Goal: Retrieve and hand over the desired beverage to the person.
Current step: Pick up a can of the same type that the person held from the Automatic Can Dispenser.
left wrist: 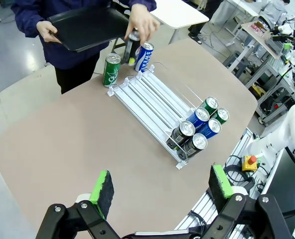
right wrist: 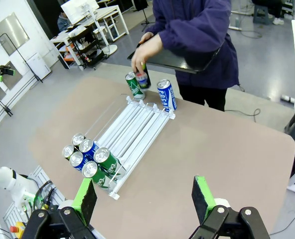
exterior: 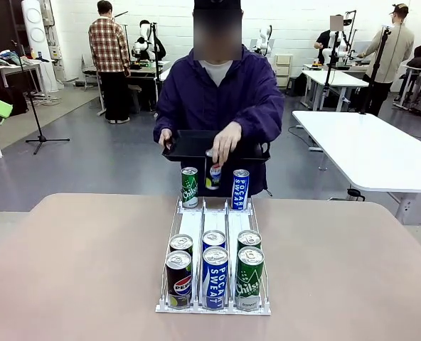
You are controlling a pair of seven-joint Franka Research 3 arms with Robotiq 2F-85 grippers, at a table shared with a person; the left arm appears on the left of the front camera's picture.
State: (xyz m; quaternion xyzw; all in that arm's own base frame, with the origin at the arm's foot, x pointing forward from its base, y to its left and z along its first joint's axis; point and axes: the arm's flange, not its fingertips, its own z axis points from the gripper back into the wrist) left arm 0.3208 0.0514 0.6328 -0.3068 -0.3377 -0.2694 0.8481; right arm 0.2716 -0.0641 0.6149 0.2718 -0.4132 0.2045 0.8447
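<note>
Nearest, at the near end of the white wire can rack (exterior: 190, 222), stand a black Pepsi can (exterior: 178, 279), a blue Pocari Sweat can (exterior: 215, 277) and a green Chilsung can (exterior: 249, 278), with three more cans just behind. At the rack's far end the person (exterior: 221, 92) holds a black tray (exterior: 185, 145) and grips a dark can (exterior: 213, 175) between a green drink can (exterior: 189, 187) and a blue drink can (exterior: 240, 189). Well back from the rack, the left gripper (left wrist: 161, 184) and the right gripper (right wrist: 144, 195) hang with fingers spread wide, empty. Nothing is retrieved yet, and I cannot tell which drink is wanted. Picking and handover remain.
</note>
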